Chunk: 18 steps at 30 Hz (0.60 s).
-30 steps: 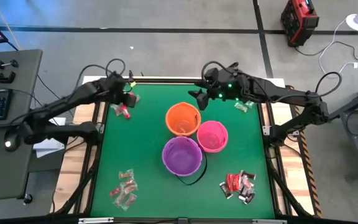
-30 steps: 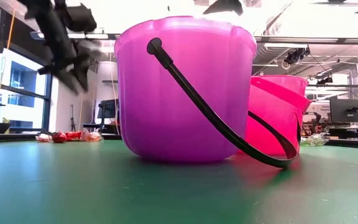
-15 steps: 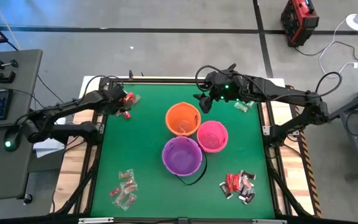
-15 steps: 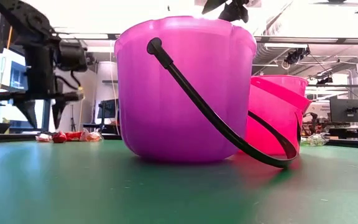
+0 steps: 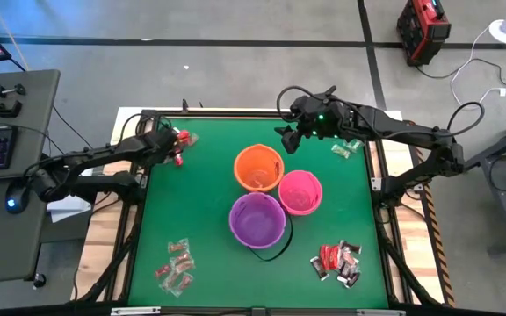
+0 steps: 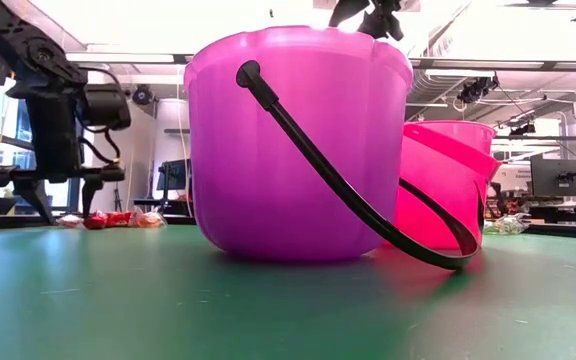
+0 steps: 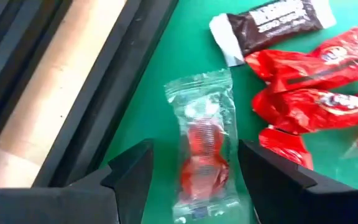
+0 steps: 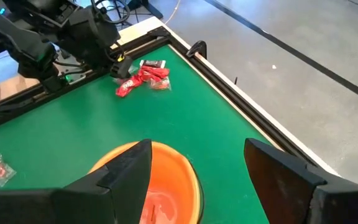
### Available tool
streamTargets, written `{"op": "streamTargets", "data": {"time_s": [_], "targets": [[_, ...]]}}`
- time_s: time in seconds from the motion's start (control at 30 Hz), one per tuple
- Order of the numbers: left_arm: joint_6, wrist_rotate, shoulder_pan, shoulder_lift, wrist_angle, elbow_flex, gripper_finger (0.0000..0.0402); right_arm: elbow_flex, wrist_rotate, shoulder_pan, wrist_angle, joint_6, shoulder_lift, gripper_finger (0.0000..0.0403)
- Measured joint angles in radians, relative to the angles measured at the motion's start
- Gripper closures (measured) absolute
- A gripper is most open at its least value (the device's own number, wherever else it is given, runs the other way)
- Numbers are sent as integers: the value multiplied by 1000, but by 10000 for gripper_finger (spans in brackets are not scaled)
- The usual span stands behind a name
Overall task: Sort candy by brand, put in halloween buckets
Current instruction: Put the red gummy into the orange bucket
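The candy lies in four groups on my green table [image 5: 209, 237]: a far-left cluster [image 5: 180, 147] of bright red wrappers with one dark brown bar, a small green-and-clear group [image 5: 346, 148] at the far right edge, a heap of red and dark pieces [image 5: 337, 261] near the right front corner, and a scatter of red-and-clear pieces [image 5: 175, 266] near the left front corner. At the table's centre stand the three buckets, packed close together: the orange bucket [image 5: 258, 168] farthest back, the pink bucket [image 5: 299, 192] to its right, and the purple bucket [image 5: 256, 219] in front, its thin black handle [image 5: 275, 250] fallen onto the mat. Some candy shows inside the orange bucket. My left gripper [image 5: 167, 145] is down at the far-left cluster, fingers spread wide; in the left wrist view a red-and-clear piece [image 7: 202, 146] lies flat on the mat between the two fingertips, not pinched, with the brown bar [image 7: 272, 25] and the red wrappers [image 7: 316, 81] just beyond it, beside the table's black edge rail [image 7: 98, 99]. My right gripper [image 5: 290, 136] hangs above the table behind the orange bucket, fingers open and holding nothing; its wrist view looks down over that bucket's rim [image 8: 148, 183] toward the far-left cluster and the left arm [image 8: 61, 37]. In the low view the purple bucket fills the foreground, the pink one behind it.
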Motion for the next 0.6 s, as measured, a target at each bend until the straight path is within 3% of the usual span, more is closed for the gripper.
{"op": "streamTargets", "data": {"time_s": [0.1,0.2,0.37,0.43,0.6], "targets": [[21,0,0,0,5,-10,185,0,0,0,0,15,0,153],[57,6,0,-1,6,-18,220,0,-3,0,0,16,0,153],[125,55,-16,-13,13,-19,351,0,-3,0,0,38,0,153],[147,107,-28,-44,17,-17,386,0,-6,0,0,36,0,153],[196,117,-56,-171,-23,43,375,0,-38,1,1,39,0,153]]}}
